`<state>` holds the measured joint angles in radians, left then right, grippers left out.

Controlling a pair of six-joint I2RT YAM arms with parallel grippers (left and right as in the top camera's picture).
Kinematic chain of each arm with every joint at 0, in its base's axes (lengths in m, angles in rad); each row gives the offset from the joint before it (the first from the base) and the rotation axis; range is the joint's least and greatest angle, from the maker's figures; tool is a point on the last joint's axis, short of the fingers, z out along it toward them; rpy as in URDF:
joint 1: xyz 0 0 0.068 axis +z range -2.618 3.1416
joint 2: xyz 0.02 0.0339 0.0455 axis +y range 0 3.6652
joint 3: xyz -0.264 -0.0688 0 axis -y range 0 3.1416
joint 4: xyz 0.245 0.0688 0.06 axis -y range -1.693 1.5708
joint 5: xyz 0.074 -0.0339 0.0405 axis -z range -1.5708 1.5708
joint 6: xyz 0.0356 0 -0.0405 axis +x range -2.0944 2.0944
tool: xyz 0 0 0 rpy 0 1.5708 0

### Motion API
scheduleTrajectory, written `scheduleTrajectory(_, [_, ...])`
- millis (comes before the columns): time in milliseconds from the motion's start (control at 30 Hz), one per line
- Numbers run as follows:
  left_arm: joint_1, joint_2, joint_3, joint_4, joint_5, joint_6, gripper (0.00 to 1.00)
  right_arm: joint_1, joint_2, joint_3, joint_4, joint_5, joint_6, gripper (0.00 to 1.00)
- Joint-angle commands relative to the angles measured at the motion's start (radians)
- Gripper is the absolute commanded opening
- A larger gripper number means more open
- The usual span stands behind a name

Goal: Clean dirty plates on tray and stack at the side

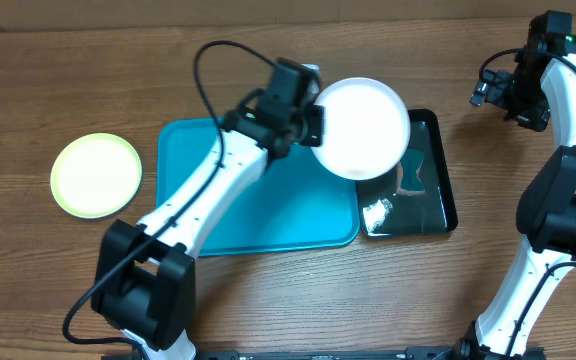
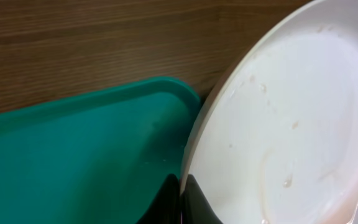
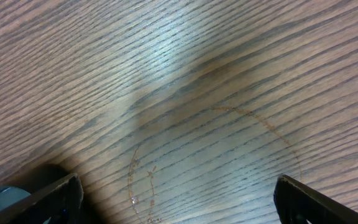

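Observation:
My left gripper (image 1: pixel 313 118) is shut on the rim of a white plate (image 1: pixel 363 128) and holds it in the air over the right end of the turquoise tray (image 1: pixel 268 205) and the black tray beside it. In the left wrist view the two black fingers (image 2: pixel 197 202) pinch the white plate's (image 2: pixel 291 124) edge, and faint smears show on its face above the tray's corner (image 2: pixel 73 155). A yellow-green plate (image 1: pixel 96 175) lies on the table left of the tray. My right gripper (image 1: pixel 486 92) is open at the far right over bare wood (image 3: pixel 179 205).
A narrow glossy black tray (image 1: pixel 430 185) sits against the turquoise tray's right side, with something white and shiny (image 1: pixel 378 212) in its near end. A faint ring mark (image 3: pixel 210 162) shows on the wood under the right gripper. The right arm (image 1: pixel 568 180) stands along the right edge.

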<state>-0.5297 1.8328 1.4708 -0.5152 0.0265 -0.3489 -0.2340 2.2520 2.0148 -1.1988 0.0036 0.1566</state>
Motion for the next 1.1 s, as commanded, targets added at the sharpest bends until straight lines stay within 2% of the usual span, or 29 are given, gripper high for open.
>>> scheduleTrajectory(0, [-0.075,-0.008,0.029,0.035,-0.144,-0.021,0.04,-0.003,-0.035,0.019,0.002,-0.005,0.004,1.00])
scheduleTrajectory(167, [-0.197,-0.008,0.050,0.056,-0.387,0.042,0.04,-0.003,-0.035,0.019,0.002,-0.005,0.004,1.00])
scheduleTrajectory(367, [-0.368,-0.008,0.100,0.070,-0.796,0.235,0.04,-0.003,-0.036,0.019,0.002,-0.005,0.004,1.00])
scheduleTrajectory(467, [-0.468,-0.008,0.105,0.168,-1.052,0.419,0.04,-0.003,-0.035,0.019,0.002,-0.005,0.003,1.00])
scheduleTrajectory(600, [-0.562,-0.008,0.105,0.320,-1.251,0.637,0.04,-0.003,-0.035,0.019,0.002,-0.005,0.004,1.00])
scheduleTrajectory(700, [-0.603,-0.008,0.105,0.422,-1.319,0.766,0.04,-0.003,-0.036,0.019,0.002,-0.005,0.004,1.00])
scheduleTrajectory(800, [-0.626,-0.008,0.105,0.493,-1.336,0.836,0.04,-0.003,-0.035,0.019,0.002,-0.005,0.004,1.00])
scheduleTrajectory(1067, [-0.621,-0.008,0.105,0.531,-1.337,0.830,0.04,-0.003,-0.035,0.019,0.002,-0.005,0.004,1.00])
